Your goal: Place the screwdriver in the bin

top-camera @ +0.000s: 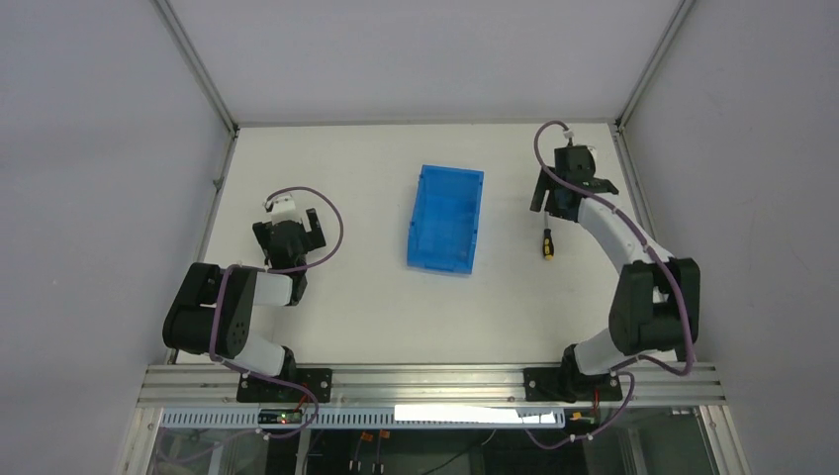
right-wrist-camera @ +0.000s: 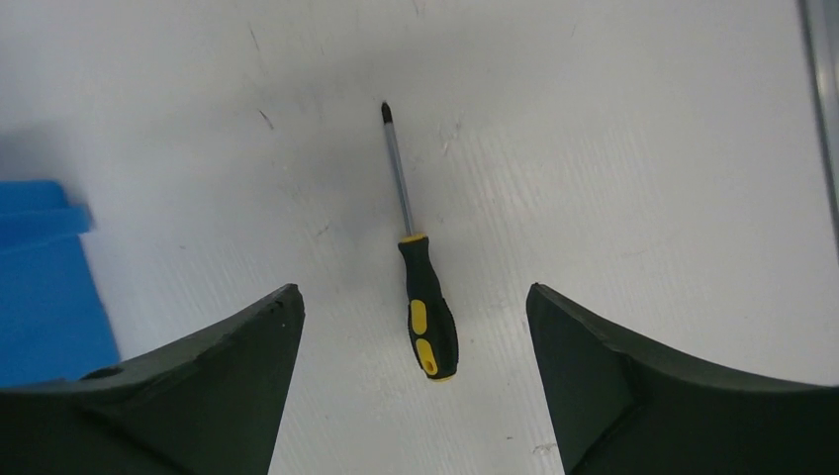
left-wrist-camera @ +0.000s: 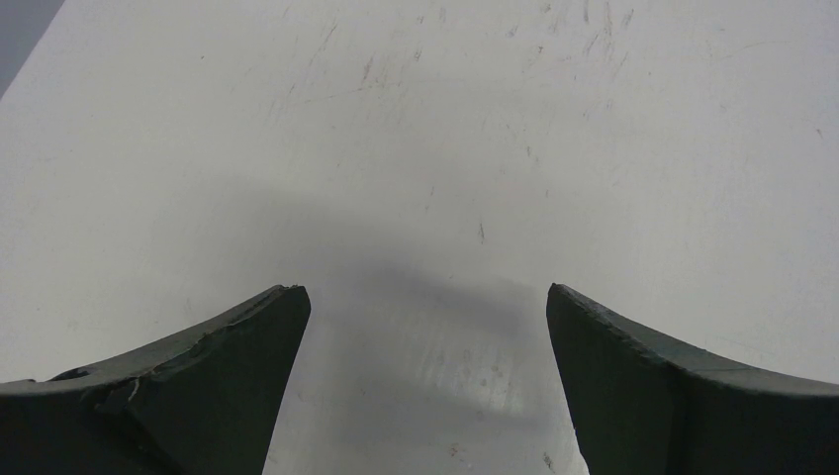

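right tool point(right-wrist-camera: 414, 292) apart — poised over screwdriver point(right-wrist-camera: 427, 312) | left tool point(left-wrist-camera: 425, 289) apart — arm folded

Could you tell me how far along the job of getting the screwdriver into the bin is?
Done: nothing yet. The bin is empty and the screwdriver lies on the table to its right.
In hand: the right gripper hovers open over the handle, not gripping it.
Left: grasp it, carry it across, and release it in the bin.
The left gripper is open, away from both.
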`<control>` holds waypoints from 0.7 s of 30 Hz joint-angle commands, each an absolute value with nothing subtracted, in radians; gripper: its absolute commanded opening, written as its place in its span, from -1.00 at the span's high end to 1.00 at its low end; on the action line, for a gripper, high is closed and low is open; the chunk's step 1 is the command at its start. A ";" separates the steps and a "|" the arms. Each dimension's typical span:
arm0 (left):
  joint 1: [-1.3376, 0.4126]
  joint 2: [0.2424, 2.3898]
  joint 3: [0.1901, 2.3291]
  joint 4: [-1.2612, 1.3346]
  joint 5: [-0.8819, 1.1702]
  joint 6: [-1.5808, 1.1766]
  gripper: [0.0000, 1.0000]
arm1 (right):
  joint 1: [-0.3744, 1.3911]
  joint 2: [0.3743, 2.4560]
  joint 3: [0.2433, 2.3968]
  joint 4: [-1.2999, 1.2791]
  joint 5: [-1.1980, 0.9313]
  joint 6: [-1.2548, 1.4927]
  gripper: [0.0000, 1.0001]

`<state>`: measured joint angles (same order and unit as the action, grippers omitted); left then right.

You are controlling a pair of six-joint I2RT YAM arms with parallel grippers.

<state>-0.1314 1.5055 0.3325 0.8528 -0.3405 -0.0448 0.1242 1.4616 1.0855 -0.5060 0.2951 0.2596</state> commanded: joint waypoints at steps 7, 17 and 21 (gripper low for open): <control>-0.135 1.507 0.349 0.874 -0.357 -0.056 -0.98 | 0.089 1.770 1.218 -0.712 0.136 0.189 -0.48; -0.136 1.508 0.348 0.874 -0.357 -0.056 -0.98 | 0.085 1.832 1.212 -0.717 0.111 0.185 0.90; -0.135 1.508 0.349 0.875 -0.358 -0.057 -0.98 | 0.087 1.752 1.262 -0.791 0.113 0.196 1.00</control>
